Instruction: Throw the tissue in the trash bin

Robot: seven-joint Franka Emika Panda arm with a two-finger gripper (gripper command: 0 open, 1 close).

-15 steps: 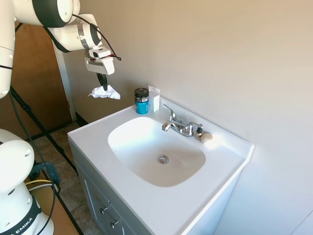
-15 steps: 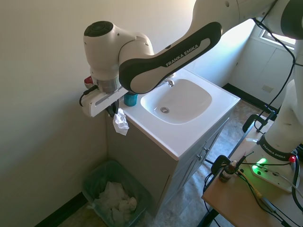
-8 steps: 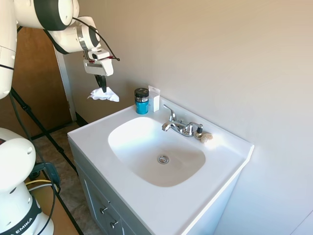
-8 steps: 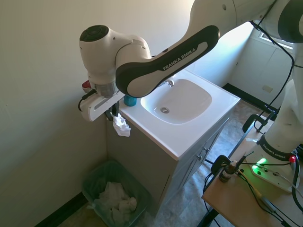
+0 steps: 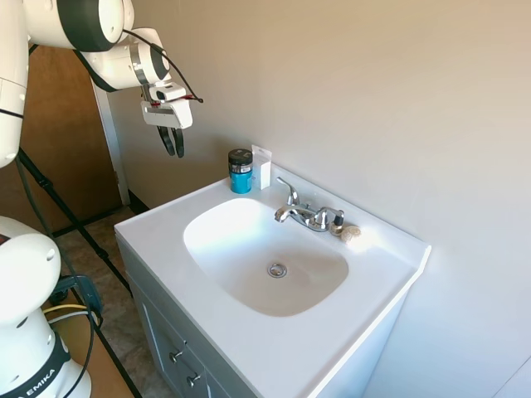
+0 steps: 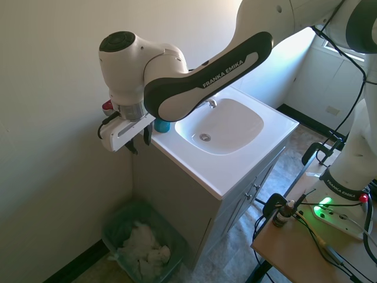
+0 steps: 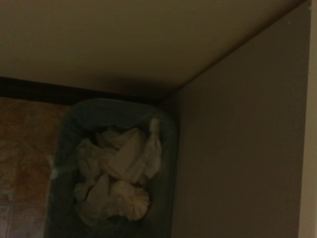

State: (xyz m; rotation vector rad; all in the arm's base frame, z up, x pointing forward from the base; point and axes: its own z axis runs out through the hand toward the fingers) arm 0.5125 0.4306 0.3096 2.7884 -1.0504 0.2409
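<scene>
My gripper (image 5: 172, 143) hangs open and empty beside the left end of the vanity, high above the floor, and shows again as the gripper (image 6: 139, 142) in the second exterior view. Straight below it stands the green trash bin (image 6: 119, 216), tucked between the wall and the cabinet side. White crumpled paper (image 6: 144, 246) fills the bin. The tissue cannot be told apart from the rest of that heap. The wrist view looks down into the trash bin (image 7: 166, 194) and onto the white paper heap (image 7: 119, 174).
The white vanity top (image 5: 158, 240) with its sink basin (image 5: 265, 253) lies right of the gripper. A blue jar with a black lid (image 5: 241, 171) and a chrome faucet (image 5: 305, 214) stand along the wall. The cabinet side (image 6: 171, 194) borders the bin.
The fingers have opened and the tissue that hung from them has dropped out of sight from the gripper; the heap in the bin looks fuller. The arm has barely moved.
</scene>
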